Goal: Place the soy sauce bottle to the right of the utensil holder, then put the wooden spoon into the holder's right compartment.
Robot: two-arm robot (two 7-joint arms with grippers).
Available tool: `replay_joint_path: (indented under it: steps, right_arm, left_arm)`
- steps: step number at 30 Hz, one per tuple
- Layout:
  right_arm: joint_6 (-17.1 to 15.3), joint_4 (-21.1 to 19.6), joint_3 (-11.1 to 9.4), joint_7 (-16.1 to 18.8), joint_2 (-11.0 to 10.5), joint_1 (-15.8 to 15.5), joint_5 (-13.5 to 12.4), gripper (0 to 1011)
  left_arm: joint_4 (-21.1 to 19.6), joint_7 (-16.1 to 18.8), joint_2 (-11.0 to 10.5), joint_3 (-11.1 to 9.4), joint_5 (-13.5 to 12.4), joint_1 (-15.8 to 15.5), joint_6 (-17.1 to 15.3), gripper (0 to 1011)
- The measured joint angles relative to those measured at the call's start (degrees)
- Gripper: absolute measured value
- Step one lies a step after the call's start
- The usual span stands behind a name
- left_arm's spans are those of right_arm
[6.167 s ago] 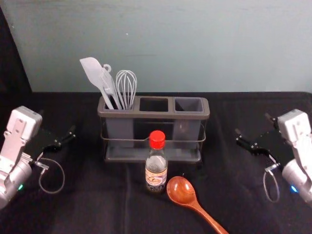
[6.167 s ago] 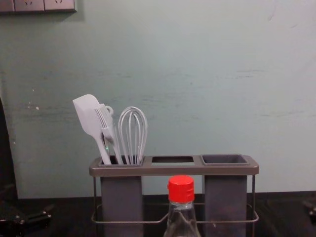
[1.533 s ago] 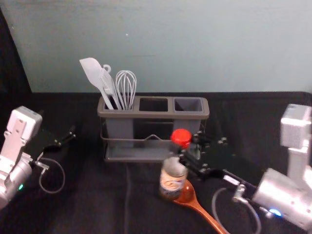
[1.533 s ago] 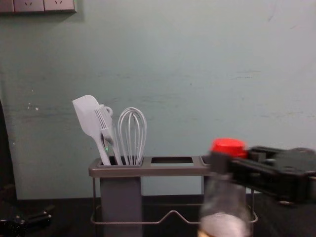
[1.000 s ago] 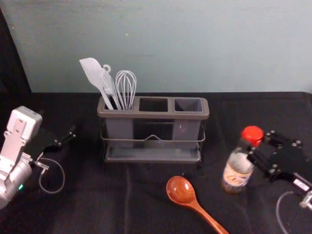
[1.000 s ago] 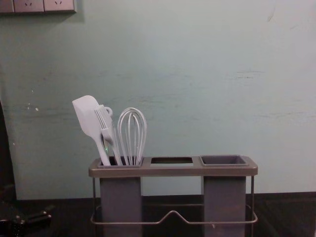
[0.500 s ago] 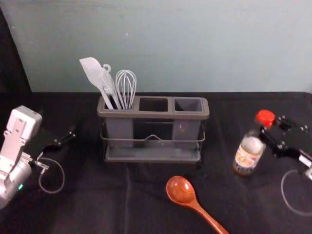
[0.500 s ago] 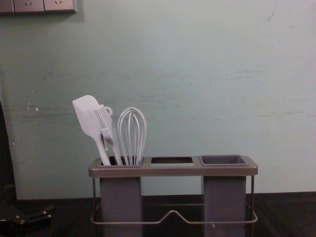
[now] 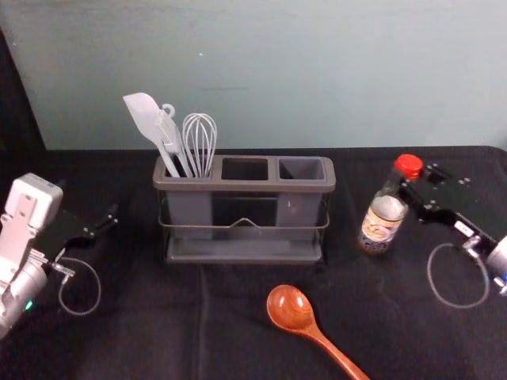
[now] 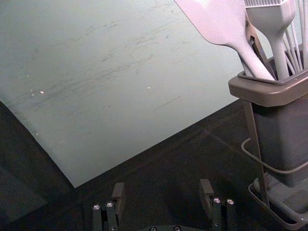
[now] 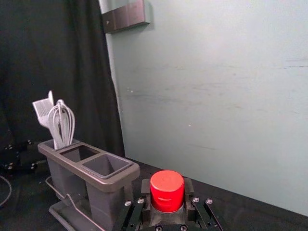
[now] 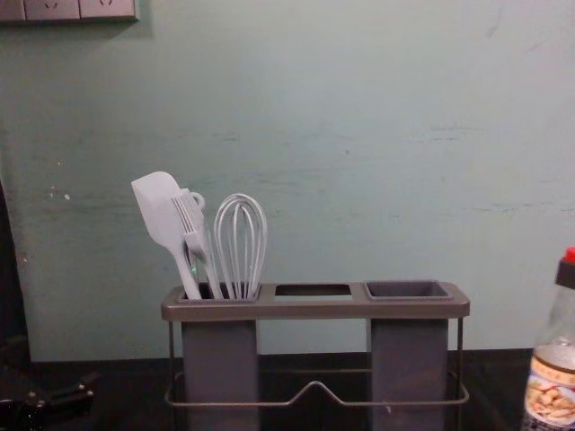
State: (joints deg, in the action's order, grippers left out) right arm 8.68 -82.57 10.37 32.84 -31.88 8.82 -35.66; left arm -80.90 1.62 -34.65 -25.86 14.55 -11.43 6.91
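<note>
While the left gripper [image 9: 89,199] sits parked at the left edge of the head view, fingers apart, the right gripper [image 9: 415,179] is at work, right of centre. Its claw is clamped on the neck of the soy sauce bottle [image 9: 382,223]; the right wrist view has the red cap [image 11: 167,191] between the two fingers. In the head view the bottle is near the utensil holder [image 9: 244,186], apart from its right end, top leaning toward the frame's right edge. The base is clear of the black cloth [image 9: 158,332]. Chest view: bottle at the lower right edge, label facing the camera. Holder mid-frame, with white spatula [image 9: 145,115], brush [image 9: 170,134] and whisk [image 9: 199,142] standing in its left compartment. Wooden spoon [image 9: 290,309] lies at lower centre of the head view, bowl toward the holder, handle slanting down right to the bottom edge.
</note>
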Motion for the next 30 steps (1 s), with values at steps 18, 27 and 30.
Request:
replay_joint_path:
  steps: [18,27,30]
  right_arm:
    - [0.3,2.2,3.8,-0.7,2.2,3.9,5.1,382]
    - [1.3,4.5,4.4,-0.3,3.5,5.3,5.9,382]
    - [1.5,5.1,4.5,-0.2,3.8,5.7,5.9,382]
  left_arm:
    - [0.0,0.0,0.0,0.0,0.0,0.0,0.0,1011]
    - [0.0,0.0,0.0,0.0,0.0,0.0,0.0,1012]
    - [0.0,0.0,0.0,0.0,0.0,0.0,0.0,1012]
